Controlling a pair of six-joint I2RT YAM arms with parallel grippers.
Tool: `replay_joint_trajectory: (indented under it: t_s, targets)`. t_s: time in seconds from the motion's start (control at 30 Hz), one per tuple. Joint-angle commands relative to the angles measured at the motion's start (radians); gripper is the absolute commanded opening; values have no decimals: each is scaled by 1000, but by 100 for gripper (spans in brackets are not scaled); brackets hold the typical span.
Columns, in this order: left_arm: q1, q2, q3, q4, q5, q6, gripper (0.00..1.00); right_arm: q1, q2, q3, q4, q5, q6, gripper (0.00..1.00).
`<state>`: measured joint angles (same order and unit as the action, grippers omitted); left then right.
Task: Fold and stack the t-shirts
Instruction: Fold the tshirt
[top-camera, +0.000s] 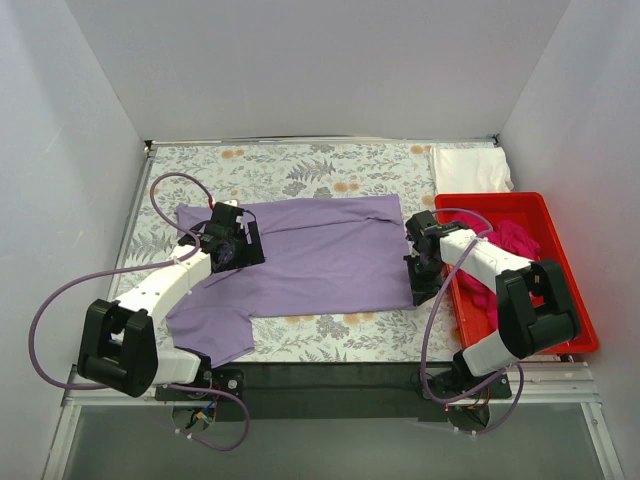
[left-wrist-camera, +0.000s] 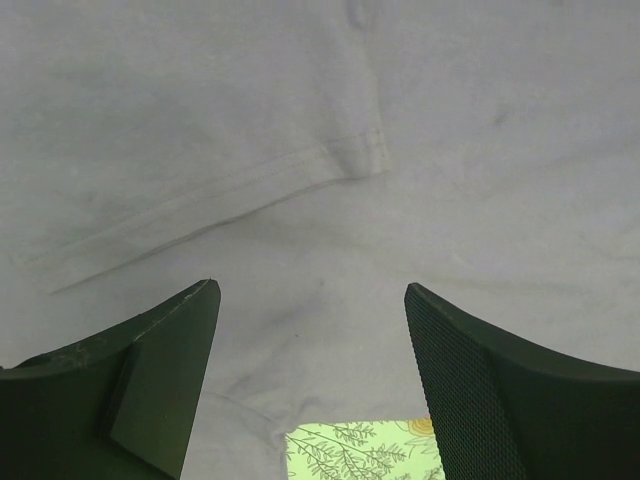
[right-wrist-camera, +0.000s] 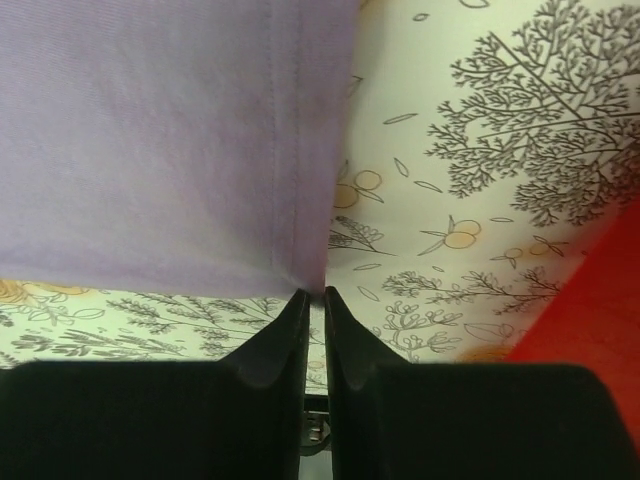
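The lavender t-shirt (top-camera: 320, 255) lies spread flat in the middle of the table, one sleeve reaching toward the near left. My left gripper (top-camera: 240, 245) is open just above its left part; the left wrist view shows the jaws wide apart (left-wrist-camera: 310, 300) over the fabric (left-wrist-camera: 300, 120) near a sleeve hem. My right gripper (top-camera: 422, 293) is at the shirt's near right corner; in the right wrist view it (right-wrist-camera: 314, 295) is shut on the hem corner (right-wrist-camera: 150, 130). A white t-shirt (top-camera: 468, 168) lies folded at the back right. A magenta t-shirt (top-camera: 512, 240) is bunched in the bin.
The red plastic bin (top-camera: 490, 198) stands along the right edge, close beside my right arm, and shows in the right wrist view (right-wrist-camera: 590, 310). The floral tablecloth (top-camera: 300, 170) covers the table. White walls enclose three sides.
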<state>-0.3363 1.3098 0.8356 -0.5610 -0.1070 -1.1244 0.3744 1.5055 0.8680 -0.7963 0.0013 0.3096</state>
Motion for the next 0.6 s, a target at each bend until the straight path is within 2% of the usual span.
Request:
replay_joint_trajectory:
  t_s: [0.0, 0.13, 0.27, 0.37, 0.57]
  targets:
    - [17, 16, 56, -14, -86, -18, 69, -6, -10, 20, -53, 52, -24, 15]
    - [37, 54, 83, -13, -92, -31, 69, -6, -21, 28, -60, 34, -29, 18]
    - [54, 77, 109, -5, -109, -37, 69, -6, -43, 51, -60, 17, -33, 29]
    - [78, 103, 137, 7, -117, -34, 69, -6, -51, 152, -32, 29, -58, 36]
    - [123, 204, 215, 42, -76, 9, 69, -9, 24, 345, 132, 109, -167, 36]
